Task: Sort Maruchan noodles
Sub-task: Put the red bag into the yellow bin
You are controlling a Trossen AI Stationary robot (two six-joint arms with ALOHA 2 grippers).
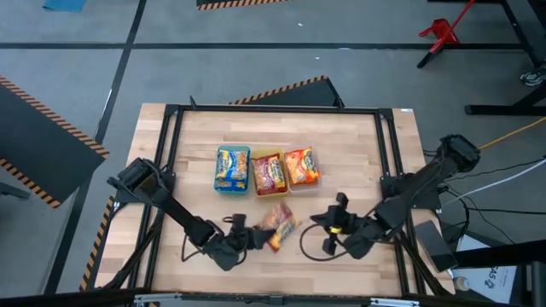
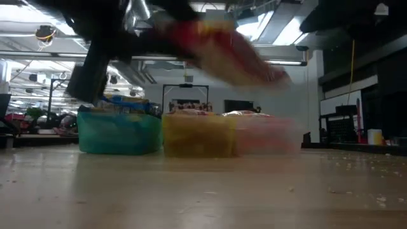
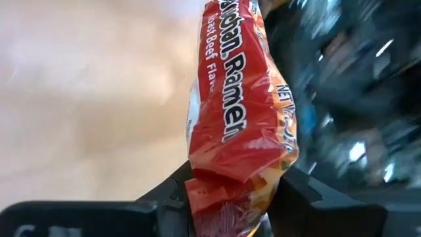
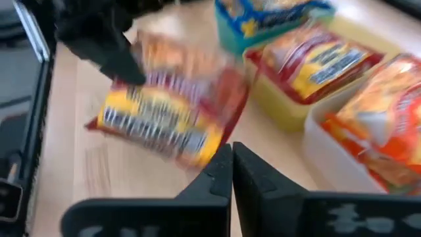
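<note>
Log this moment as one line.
left gripper: shut on red noodle packet, lifted | right gripper: shut, empty, waiting | three trays: filled

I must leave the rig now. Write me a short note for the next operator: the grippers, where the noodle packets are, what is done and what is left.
Left gripper: jaws shut on a red noodle packet, held above the table's near middle.
Right gripper: shut, empty, waiting on the packet's other side.
Trays, in a row at mid-table: green tray holds blue-yellow packets, yellow tray red ones, clear tray orange ones.
Done: those packets sorted by colour.
Left: probably place the held red packet in the yellow tray. No other loose packet is visible.
</note>
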